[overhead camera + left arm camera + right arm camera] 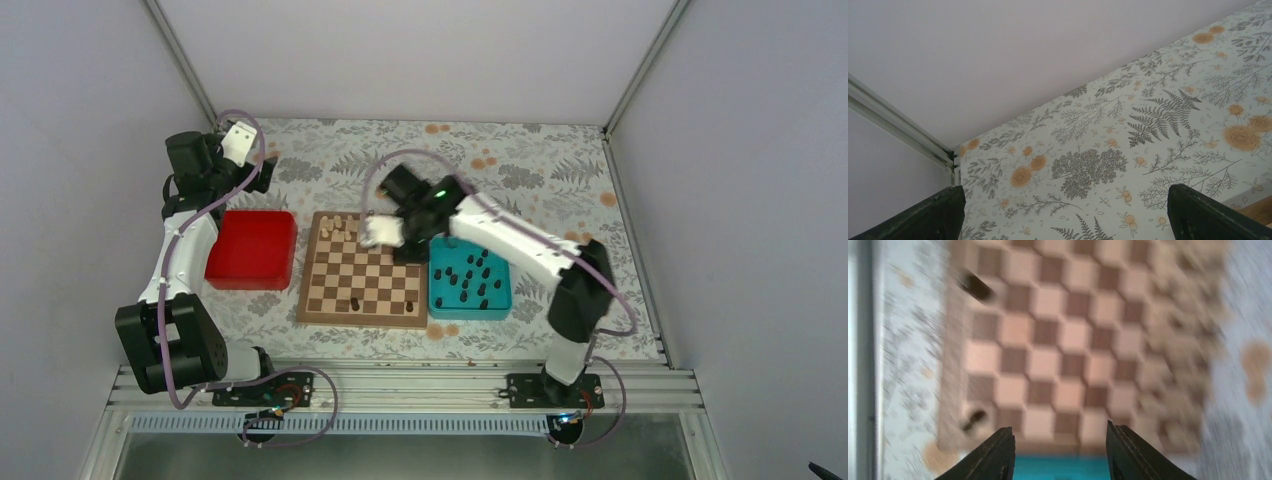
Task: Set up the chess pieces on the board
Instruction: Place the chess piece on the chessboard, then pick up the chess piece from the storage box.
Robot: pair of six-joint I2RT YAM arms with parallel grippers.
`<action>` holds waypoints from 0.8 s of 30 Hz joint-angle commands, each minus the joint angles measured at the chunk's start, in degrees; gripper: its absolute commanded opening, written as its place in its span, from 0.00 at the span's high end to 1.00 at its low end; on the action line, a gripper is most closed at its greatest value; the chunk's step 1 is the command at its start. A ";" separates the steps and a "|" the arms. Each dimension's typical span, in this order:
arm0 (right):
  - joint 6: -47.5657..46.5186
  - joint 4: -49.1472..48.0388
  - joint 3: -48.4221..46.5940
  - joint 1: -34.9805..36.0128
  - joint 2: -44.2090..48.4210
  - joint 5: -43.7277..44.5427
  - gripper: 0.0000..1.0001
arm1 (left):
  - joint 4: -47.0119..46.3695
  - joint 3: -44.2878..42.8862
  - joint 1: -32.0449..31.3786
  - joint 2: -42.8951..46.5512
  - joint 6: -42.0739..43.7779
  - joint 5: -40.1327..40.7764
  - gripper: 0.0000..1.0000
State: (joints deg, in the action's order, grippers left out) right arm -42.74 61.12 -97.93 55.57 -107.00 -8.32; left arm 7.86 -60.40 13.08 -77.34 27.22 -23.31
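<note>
Arms extended: right pincer (1059, 430) spread, empty, over edge of board (1048, 330); left pincer (1064, 192) spread.

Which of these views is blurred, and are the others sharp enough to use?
Right wrist: heavy motion blur smears the board and the dark pieces on it; only the right hand looks crisp. Left wrist: sharp, evenly lit tablecloth. Top external: sharp except the motion-blurred right arm, soft even light, no glare.
</note>
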 commanded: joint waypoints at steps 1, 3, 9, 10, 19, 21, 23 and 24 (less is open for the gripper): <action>1.28 -0.20 9.09 -12.41 8.22 2.67 0.54 | -1.18 -0.24 0.37 -0.20 -1.54 -2.43 0.00; 1.16 -2.37 13.85 -15.67 10.87 2.99 0.57 | -1.70 -0.31 0.37 -0.81 -2.47 -2.96 0.00; 1.82 -6.44 24.85 -18.62 13.42 1.88 0.60 | -2.53 -1.42 0.37 -2.41 -4.66 -5.10 0.00; 1.93 -7.20 26.15 -18.65 13.40 1.66 0.61 | -2.62 -1.66 0.37 -2.52 -4.84 -5.25 0.00; 2.42 -12.46 32.95 -19.14 12.05 0.48 0.62 | -2.32 -1.36 0.27 -2.34 -4.73 -4.87 0.00; 2.30 -13.22 33.44 -19.20 12.03 0.14 0.62 | -2.41 -1.07 0.29 -2.14 -4.64 -4.77 0.00; 2.23 -13.76 33.59 -19.48 10.02 -0.26 0.62 | -2.41 -0.95 0.34 -2.04 -4.72 -4.73 0.00; 2.18 -13.89 33.59 -19.53 9.67 -0.37 0.62 | -2.45 -0.76 0.36 -2.03 -4.72 -4.80 0.00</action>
State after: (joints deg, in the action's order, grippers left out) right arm -41.23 50.11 -65.08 36.60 -95.20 -6.96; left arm 6.94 -60.49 13.10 -79.61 23.09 -27.03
